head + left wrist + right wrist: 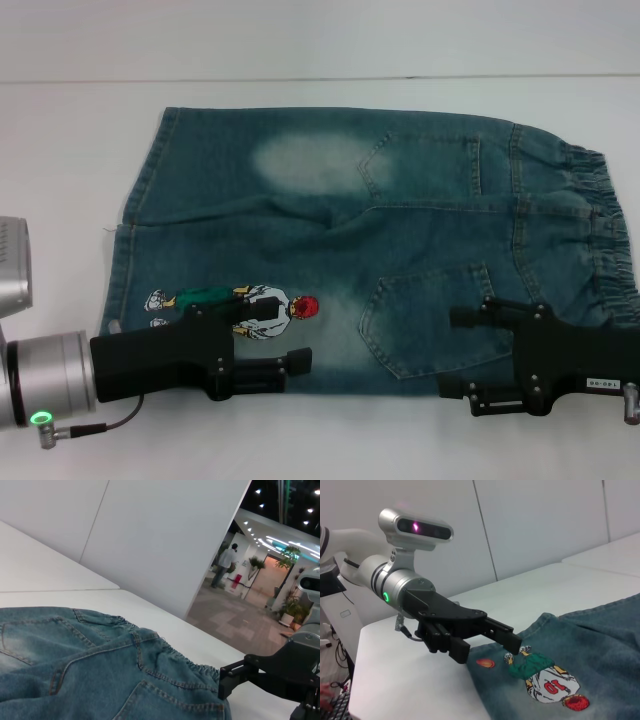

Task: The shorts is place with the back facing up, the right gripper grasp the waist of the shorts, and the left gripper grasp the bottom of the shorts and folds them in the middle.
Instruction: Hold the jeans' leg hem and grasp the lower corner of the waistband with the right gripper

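Note:
The shorts (400,230) lie flat on the white table, back pockets up. Their elastic waist (600,230) is at the right and the leg hems at the left. The cartoon print (265,305) is on the near leg. My left gripper (285,335) is open at the near left, fingers pointing right, over the near leg beside the print. The right wrist view shows the left gripper (490,647) above the near leg with nothing in it. My right gripper (452,355) is open at the near right, by the near back pocket. One of its fingers (235,675) shows beside the waist.
The white table (80,130) reaches past the shorts on all sides, and its near edge is close behind both grippers. A white wall (320,35) stands behind. The right wrist view shows the table's corner (365,690) behind my left arm.

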Robot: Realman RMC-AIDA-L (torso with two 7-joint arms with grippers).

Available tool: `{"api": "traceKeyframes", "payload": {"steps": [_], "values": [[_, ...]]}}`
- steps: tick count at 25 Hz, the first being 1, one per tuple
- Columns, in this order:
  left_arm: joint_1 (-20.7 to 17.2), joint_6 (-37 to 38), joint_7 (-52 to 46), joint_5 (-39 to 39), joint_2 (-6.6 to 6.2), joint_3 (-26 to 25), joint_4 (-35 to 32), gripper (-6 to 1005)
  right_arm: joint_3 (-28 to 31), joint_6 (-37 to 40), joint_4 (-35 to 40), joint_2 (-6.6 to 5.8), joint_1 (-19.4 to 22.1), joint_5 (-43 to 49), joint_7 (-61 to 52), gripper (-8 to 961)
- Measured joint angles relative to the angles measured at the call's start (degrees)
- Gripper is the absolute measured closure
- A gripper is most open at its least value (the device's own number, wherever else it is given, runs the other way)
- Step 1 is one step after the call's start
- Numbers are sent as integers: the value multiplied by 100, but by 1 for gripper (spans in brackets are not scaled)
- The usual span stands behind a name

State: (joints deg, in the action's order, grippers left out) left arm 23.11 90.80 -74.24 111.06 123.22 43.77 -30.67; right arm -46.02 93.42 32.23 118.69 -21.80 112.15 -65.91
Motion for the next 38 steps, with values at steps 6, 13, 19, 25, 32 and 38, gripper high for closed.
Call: {"api": "traceKeyframes", "payload": {"steps": [6,13,19,25,32,38], "values": [[-133,342,-210,-20,-61,-384,-161,81,277,42,12,1,59,-45,48,8],[-731,1221,-1911,88,-326,-1441,-1267,82,582,84,-18,-17,162,-46,133,9],[-847,1378,-2966,988,-444,-2197,-1639,81,597,71,-9,6,157,-35,155,9],[-807,1039,-3112,1544,-425,-2225,-1640,80,595,79,-21,6,104,-13,167,9],[-714,690,-3186,1912,-379,-2162,-1638,80,574,75,-23,-3,92,-9,153,10],[-600,485,-3198,2111,-320,-2103,-1616,81,573,53,-25,-4,92,-9,159,10]]}}
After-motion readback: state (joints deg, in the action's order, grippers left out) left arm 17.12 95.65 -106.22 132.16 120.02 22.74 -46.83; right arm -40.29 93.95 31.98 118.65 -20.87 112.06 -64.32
